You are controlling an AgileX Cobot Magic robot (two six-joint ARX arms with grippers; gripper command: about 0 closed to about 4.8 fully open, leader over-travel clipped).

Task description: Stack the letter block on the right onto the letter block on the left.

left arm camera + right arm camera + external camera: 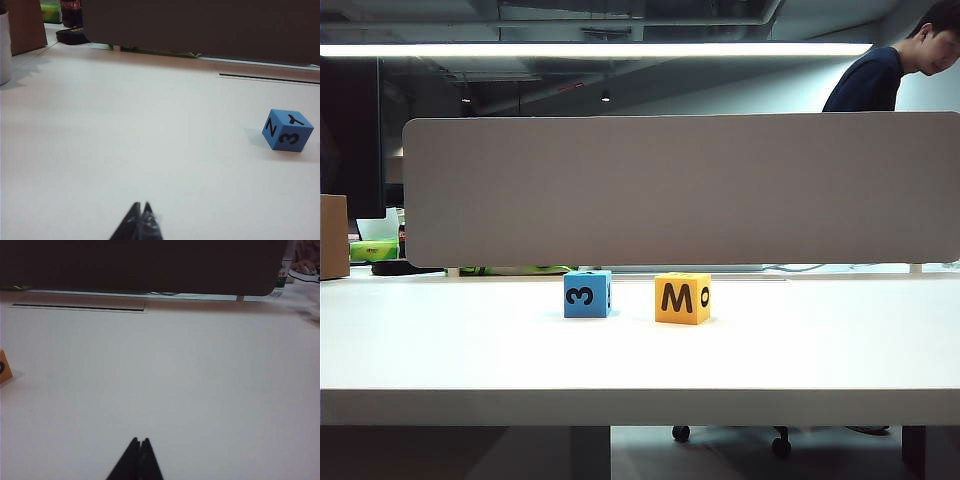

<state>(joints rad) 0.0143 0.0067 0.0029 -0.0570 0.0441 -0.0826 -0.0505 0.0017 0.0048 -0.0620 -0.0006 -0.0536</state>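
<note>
White tabletop fills the scene, backed by a long grey divider panel [680, 190], with a person [905, 65] leaning in behind it at the far right of the exterior view.

On that table [640, 355] the yellow block [682, 298], marked M on its near face, stands flat and upright just right of centre. It is the one to be lifted. To its left, apart from it with a clear strip of table between, sits the blue block [587, 294], showing a 3, also flat on the surface; nothing rests on it, so the stacking has not begun.

Neither arm shows in the exterior view. The right gripper [139, 442] appears only in its own wrist view, fingertips pressed together to a point with nothing between them, low over bare table. From there only a sliver of the yellow block [4, 366] shows at the picture's edge, so the block lies ahead and off to one side, towards the middle of the table, not in line with the jaws. The left gripper [141, 207] is likewise closed and empty, with the blue block [287, 130] ahead of it and off to its side.

By my judgement the right arm is the natural one for the pick: it needs to swing inward, spread its jaws, and square up to the cube's flat sides.
</note>
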